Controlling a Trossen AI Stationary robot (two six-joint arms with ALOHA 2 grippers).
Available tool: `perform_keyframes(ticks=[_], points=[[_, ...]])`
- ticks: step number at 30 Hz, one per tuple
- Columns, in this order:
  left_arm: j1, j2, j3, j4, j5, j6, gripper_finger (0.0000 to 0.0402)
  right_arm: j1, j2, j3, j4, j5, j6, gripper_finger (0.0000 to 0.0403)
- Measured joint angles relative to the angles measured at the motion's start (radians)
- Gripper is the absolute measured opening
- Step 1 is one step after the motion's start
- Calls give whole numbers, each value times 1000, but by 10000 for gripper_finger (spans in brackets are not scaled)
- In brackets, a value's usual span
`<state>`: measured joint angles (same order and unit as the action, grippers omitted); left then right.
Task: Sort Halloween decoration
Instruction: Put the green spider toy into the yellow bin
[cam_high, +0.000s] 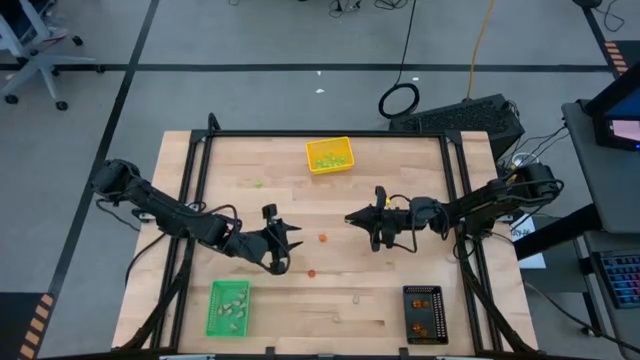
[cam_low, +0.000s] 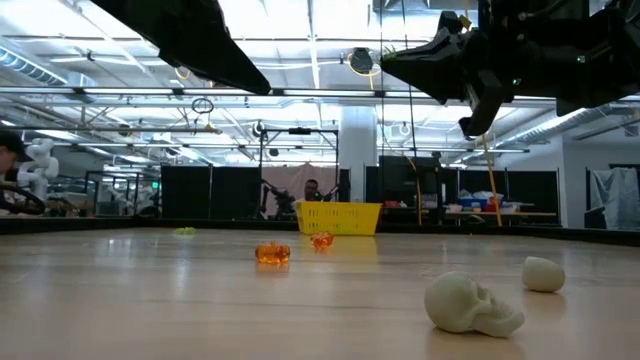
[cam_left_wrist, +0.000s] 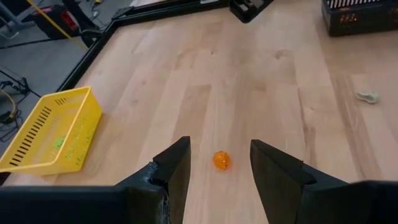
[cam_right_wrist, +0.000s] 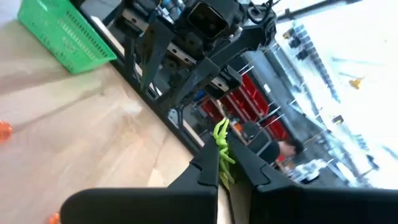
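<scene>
Small Halloween decoration pieces lie on the wooden table: two orange ones (cam_high: 323, 238) (cam_high: 311, 272), a light green one (cam_high: 258, 183) and pale beige ones (cam_high: 355, 298), one of them a skull (cam_low: 470, 303). My left gripper (cam_left_wrist: 219, 177) hangs open above the table at centre left. An orange piece (cam_left_wrist: 221, 160) lies on the wood just ahead of the gap between its fingers. My right gripper (cam_right_wrist: 227, 163), raised at centre right, is shut on a light green piece (cam_right_wrist: 221, 138). My right gripper pinches the light green piece between its two fingertips (cam_right_wrist: 210, 167). The piece's thin legs (cam_right_wrist: 219, 130) stick out past the tips. The fingers lie about level and point toward the table's left side. The piece is lifted clear of the table.
A yellow tray (cam_high: 329, 155) holding green bits stands at the far edge. A green tray (cam_high: 228, 307) with pale pieces stands near left, and a black tray (cam_high: 425, 313) near right. A black frame borders the table. An orange piece lies between the two grippers.
</scene>
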<state>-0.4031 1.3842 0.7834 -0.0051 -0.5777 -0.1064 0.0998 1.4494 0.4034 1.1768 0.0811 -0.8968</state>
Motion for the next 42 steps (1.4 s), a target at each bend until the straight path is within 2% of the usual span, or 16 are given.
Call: perform_keyframes(ticks=[4, 9, 27, 32, 34, 38, 42], points=[[3, 0, 0, 0, 0, -8, 166, 0, 0, 0, 0, 0, -39, 0], [3, 0, 0, 0, 0, -11, 166, 0, 0, 0, 0, 0, 34, 0], [-3, 0, 0, -1, 0, -19, 166, -2, 0, 0, 1, 1, 566, 0], [-19, 0, 0, -1, 0, -19, 166, -42, 0, 22, -9, 1, 815, 0], [-25, 0, 0, -1, 0, -19, 166, -65, 0, 35, -29, 1, 889, 0], [-35, 0, 0, 1, 4, -46, 166, -118, 0, 85, -94, 2, 931, 0], [-45, 0, 0, 58, 41, -55, 166, -213, 0, 197, -299, 49, 988, 0]])
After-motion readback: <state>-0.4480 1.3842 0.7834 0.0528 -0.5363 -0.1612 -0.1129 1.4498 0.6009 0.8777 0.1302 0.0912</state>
